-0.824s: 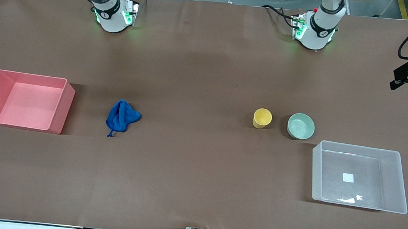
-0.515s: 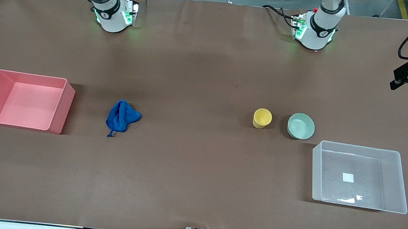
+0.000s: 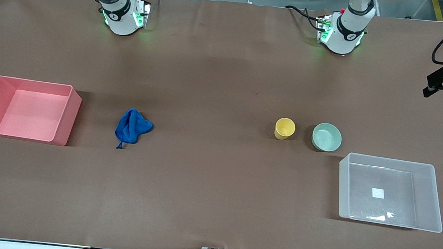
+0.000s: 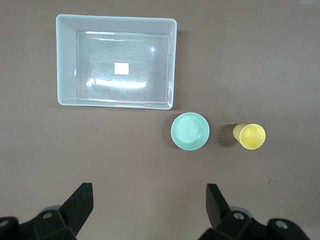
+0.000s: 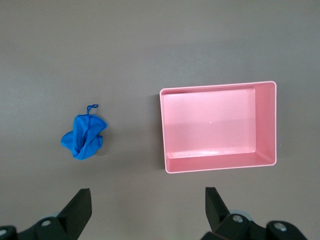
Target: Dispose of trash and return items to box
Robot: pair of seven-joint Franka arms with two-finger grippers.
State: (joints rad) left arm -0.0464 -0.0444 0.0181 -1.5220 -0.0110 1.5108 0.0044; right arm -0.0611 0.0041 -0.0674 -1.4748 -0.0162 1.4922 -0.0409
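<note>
The blue cloth (image 3: pixel 131 129) lies crumpled on the table beside the pink bin, its thin string trailing toward the front camera; it also shows in the right wrist view (image 5: pixel 84 137). The yellow cup (image 3: pixel 285 128) stands upright beside the mint-green bowl (image 3: pixel 326 137); both show in the left wrist view, cup (image 4: pixel 251 136) and bowl (image 4: pixel 190 131). The clear bin (image 3: pixel 390 192) with a white sticker is empty and sits nearer the front camera than the bowl (image 4: pixel 116 68). My left gripper (image 4: pixel 148 205) is open, high over bare table. My right gripper (image 5: pixel 148 207) is open, high over bare table.
The pink bin (image 3: pixel 28 109) stands empty at the right arm's end of the table (image 5: pixel 218 127). Both arm bases stand at the table's edge farthest from the front camera. My black grippers poke in at both table ends.
</note>
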